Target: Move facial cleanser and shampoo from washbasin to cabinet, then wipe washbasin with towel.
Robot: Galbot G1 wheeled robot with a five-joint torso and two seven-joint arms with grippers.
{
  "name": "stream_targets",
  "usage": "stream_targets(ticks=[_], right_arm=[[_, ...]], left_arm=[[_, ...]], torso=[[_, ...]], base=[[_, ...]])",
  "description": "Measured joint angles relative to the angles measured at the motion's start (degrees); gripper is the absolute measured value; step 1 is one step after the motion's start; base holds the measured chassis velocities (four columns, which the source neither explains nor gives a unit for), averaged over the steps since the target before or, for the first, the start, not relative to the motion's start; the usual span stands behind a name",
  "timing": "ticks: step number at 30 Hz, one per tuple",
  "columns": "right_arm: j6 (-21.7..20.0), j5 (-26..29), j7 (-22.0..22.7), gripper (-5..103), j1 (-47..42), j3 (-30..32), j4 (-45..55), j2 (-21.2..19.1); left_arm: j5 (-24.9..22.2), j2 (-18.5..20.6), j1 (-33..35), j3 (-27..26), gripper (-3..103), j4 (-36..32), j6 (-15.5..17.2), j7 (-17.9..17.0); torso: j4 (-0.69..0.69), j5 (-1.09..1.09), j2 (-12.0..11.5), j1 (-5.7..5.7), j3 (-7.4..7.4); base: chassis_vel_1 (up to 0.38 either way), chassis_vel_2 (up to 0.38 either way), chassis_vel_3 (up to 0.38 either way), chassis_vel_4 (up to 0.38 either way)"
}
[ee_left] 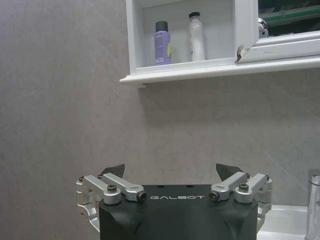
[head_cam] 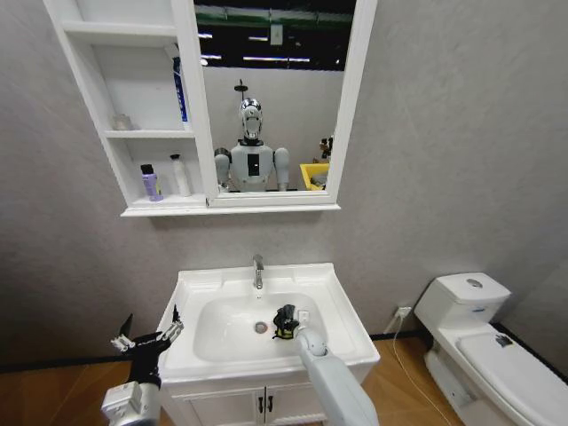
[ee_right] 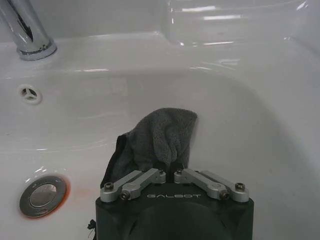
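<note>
right gripper [ee_right: 167,172] clenched on towel [ee_right: 160,137] in washbasin [ee_right: 250,100] | towel: soft, light, floppy, best pinched at a bunched fold | left gripper [ee_left: 170,175] spread wide, idle beside washbasin

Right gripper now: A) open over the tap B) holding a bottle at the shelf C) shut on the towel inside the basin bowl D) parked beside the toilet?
C: the right gripper has its fingers closed on the grey towel, down in the washbasin bowl beside the drain.

towel [ee_right: 162,137] in washbasin [head_cam: 346,333], cabinet [head_cam: 133,133] above
</note>
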Motion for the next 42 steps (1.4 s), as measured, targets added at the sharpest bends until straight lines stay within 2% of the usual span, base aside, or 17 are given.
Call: stream_targets(ticks=[8,16,19,33,42], right_arm=[[-0.87,-2.67,0.32,2,-1.78,1.76,5.67,-2.34],[-1.11,-3.61,0.26,2,-3.12,1.67,5.49,-2.0],[-0.85,-3.62,-0.21,2,-2.68,1.46,3.53,-0.97],[2.89,-3.32,-4.23,2,5.62,-1.17,-11.55,8.61],[6.74,-4.2,-8.35,2,7.79,-1.61,-17.72,8.97]], left_arm=[[-0.22,-0.11,-0.71,0.46,100,0.34,0.0,-0.01],[-0.36,-0.15,-1.01,0.56,100,0.79,-0.02,-0.06],[-0.41,-0.04,-1.14,0.43,100,1.08,-0.03,-0.07],[-0.6,0.42,-1.25,-0.46,100,1.67,-0.03,-0.12],[-0.53,0.61,-0.69,-0.9,100,1.54,0.0,-0.15]], torso=[[0.01,-0.01,0.0,-0.01,0.0],[0.01,-0.01,0.0,-0.01,-0.01],[0.01,-0.01,0.02,-0.01,-0.01],[0.04,0.0,0.01,-0.01,0.0],[0.0,-0.02,0.01,-0.01,0.0]], base=[[0.0,0.0,0.0,0.0],[0.0,0.0,0.0,0.0],[0.0,0.0,0.0,0.0],[0.0,0.0,0.0,0.0],[0.0,0.0,0.0,0.0]])
